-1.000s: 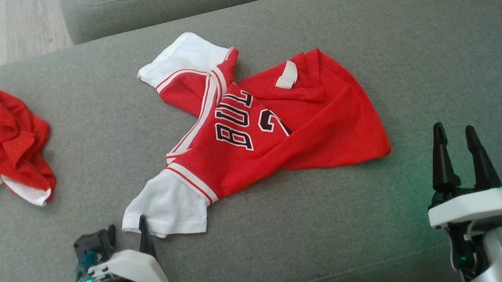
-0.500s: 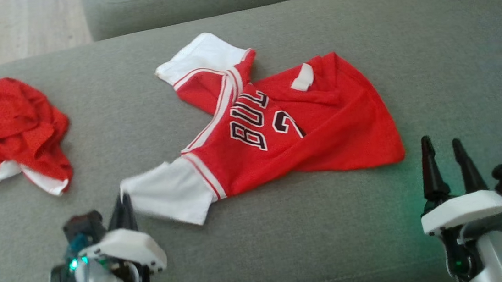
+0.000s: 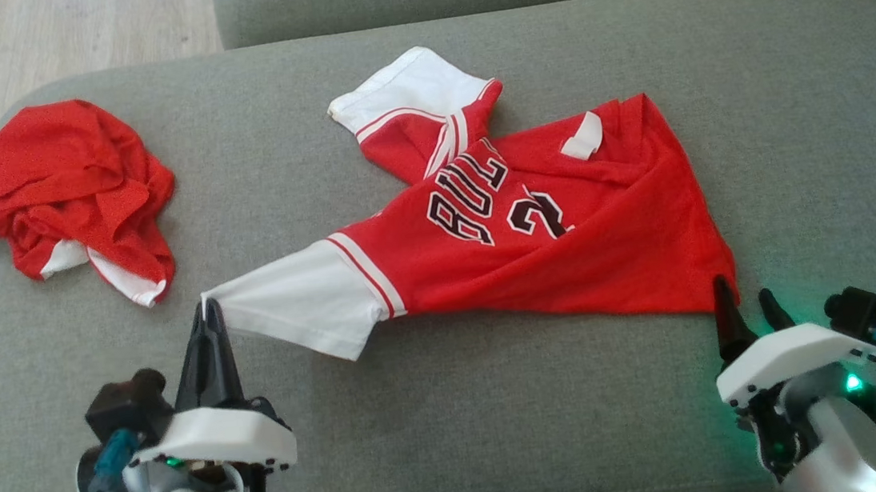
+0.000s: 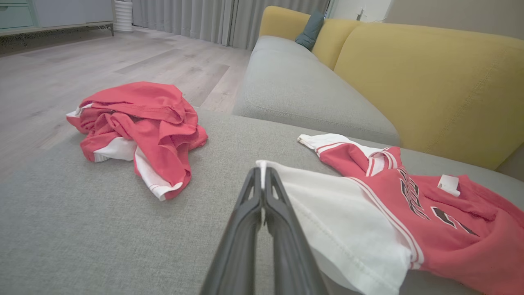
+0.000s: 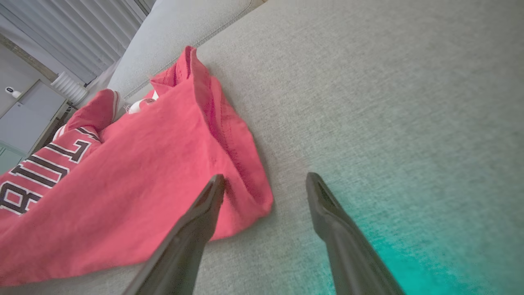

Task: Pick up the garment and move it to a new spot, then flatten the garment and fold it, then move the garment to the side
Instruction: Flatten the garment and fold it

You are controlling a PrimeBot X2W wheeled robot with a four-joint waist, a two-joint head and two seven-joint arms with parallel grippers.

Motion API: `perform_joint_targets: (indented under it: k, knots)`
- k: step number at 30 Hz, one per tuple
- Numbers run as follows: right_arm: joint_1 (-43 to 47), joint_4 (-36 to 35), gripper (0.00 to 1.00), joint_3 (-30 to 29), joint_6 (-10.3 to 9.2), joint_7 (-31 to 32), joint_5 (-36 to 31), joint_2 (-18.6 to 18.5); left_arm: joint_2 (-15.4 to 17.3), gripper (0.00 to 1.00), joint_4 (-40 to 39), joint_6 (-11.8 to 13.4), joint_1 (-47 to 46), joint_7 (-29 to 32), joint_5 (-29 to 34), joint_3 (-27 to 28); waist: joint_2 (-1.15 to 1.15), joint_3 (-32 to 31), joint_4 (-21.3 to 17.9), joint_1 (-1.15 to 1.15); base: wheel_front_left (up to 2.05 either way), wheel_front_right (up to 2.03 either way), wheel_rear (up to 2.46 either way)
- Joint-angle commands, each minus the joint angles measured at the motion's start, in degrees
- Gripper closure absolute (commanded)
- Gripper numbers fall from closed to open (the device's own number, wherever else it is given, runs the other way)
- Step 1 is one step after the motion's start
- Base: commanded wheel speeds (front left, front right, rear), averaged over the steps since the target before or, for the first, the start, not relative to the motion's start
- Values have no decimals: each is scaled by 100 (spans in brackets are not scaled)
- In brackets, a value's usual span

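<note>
My left pincer (image 3: 207, 307) has just snapped shut on the cuff corner of the white sleeve (image 3: 298, 299). The sleeve now lies drawn out straight toward the lower left of the head view, where a second ago it lay slack. That gives me one anchor for lifting the jersey (image 3: 552, 259), which lies mid-frame on the grey cushion (image 3: 504, 432).

My right pincer (image 3: 741, 291) is still wide open and grips nothing. It has come up to the red hem corner at the lower right, so I judge the second grasp comes next.

I count two garments, the jersey and a crumpled red heap (image 3: 70, 185) at the upper left. The jersey shows two white sleeves and one white label (image 3: 582, 136). I have two pincers.
</note>
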Motion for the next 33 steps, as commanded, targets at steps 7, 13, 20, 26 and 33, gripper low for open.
perform_joint_targets:
  k: [7, 13, 20, 26, 33]
  knots:
    - [-687, 696, 0, 632, -4, -422, 452, -24, 21, 100, -406, 77, -190, -70, 107, 246, 0, 109, -38, 0, 0, 0, 0]
    - [-928, 1021, 100, 1273, -4, -622, 847, -24, 20, 100, -450, 123, -171, -71, 95, 286, 0, 119, -125, 0, 0, 0, 0]
    - [-1237, 588, 100, 2090, -4, -755, 1162, -24, 20, 100, -585, 70, -84, -71, -255, 598, 0, -26, -446, 0, 0, 0, 0]
    - [-2032, 18, 100, 1973, -4, -406, 906, -74, 27, 100, -1061, -139, -615, 15, -618, 705, 0, -232, -609, 0, 0, 0, 0]
    - [-2885, -1208, 100, 1624, -4, 732, 1085, -299, 214, 100, -1674, -250, -1912, 710, -1065, 871, 0, -554, -679, 0, 0, 0, 0]
